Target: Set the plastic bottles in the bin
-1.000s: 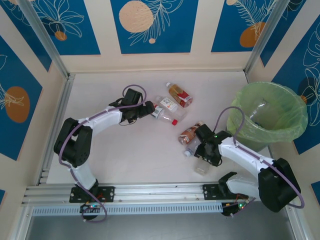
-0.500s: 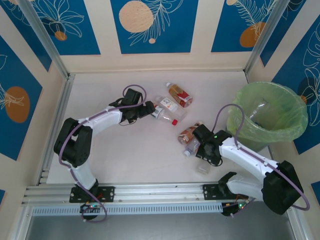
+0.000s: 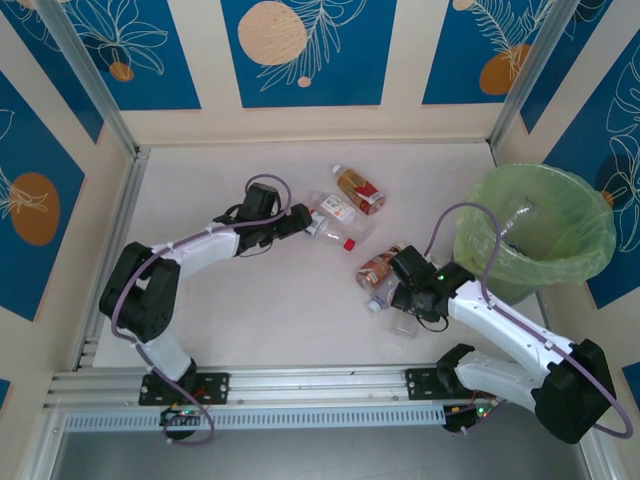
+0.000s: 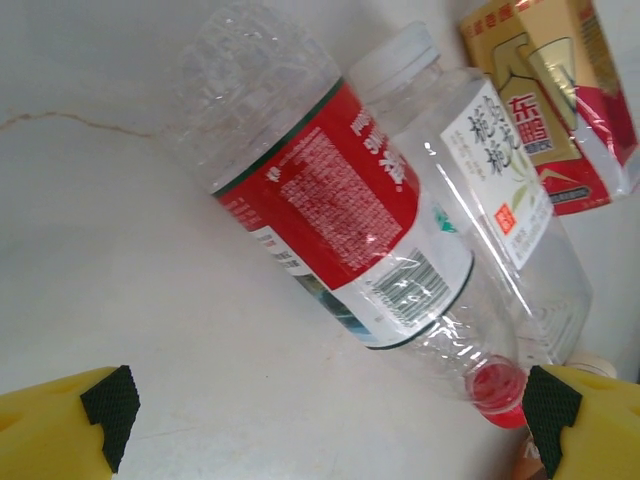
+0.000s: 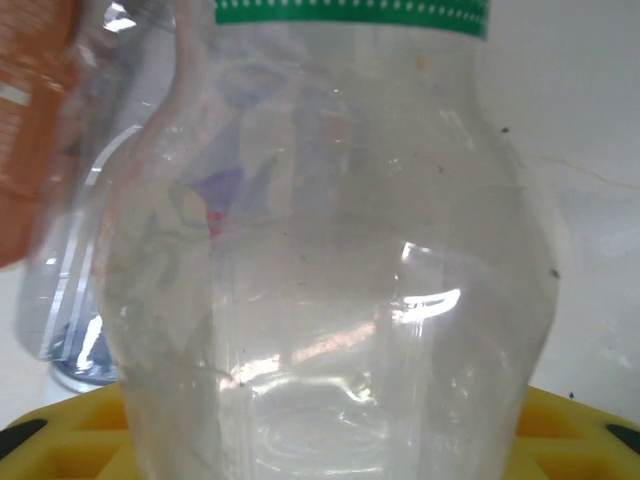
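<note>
My right gripper is shut on a clear plastic bottle low over the table. In the right wrist view this bottle, with a green band at its top, sits between the yellow fingers of the gripper. My left gripper stands open beside a red-labelled bottle with a red cap. That bottle lies flat ahead of the open gripper, and nothing is between the fingers. The bin, lined with a green bag, stands at the right.
A white-labelled bottle lies against the red-labelled one. An orange-labelled bottle lies behind them. A brown-labelled bottle and a clear one with a blue cap lie just left of my right gripper. Walls close the table on three sides.
My right gripper has narrowed onto the clear bottle and drawn it slightly away from the table's near edge. The left arm has shifted a little, its gripper still open by the red-labelled bottle.
</note>
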